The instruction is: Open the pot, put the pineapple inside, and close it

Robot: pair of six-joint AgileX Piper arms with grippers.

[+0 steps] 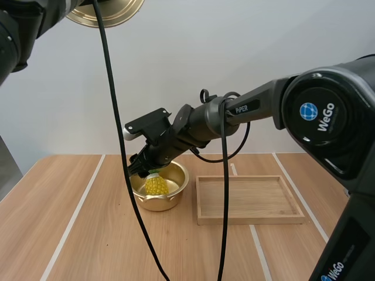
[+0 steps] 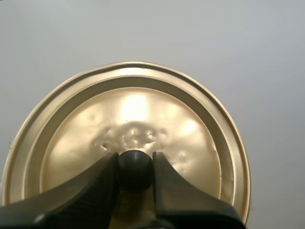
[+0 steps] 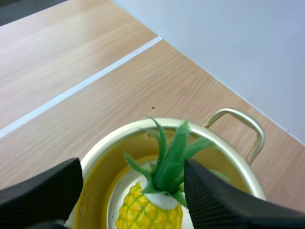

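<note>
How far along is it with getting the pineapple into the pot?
Done: the pot is open, the lid held aloft in the left gripper. In hand: the pineapple stands inside the pot, the open right gripper around its crown. Left: withdraw that arm and put the lid on.

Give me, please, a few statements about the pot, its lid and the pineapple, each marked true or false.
1. The lid sits on the pot. False: the left pincer holds it high above the table, and the pot is uncovered.
2. The pineapple stands inside the pot. True.
3. The right pincer is shut on the pineapple's leaves. False: its fingers stand apart on either side of the leaves.
4. A wooden tray lies beside the pot. True.
</note>
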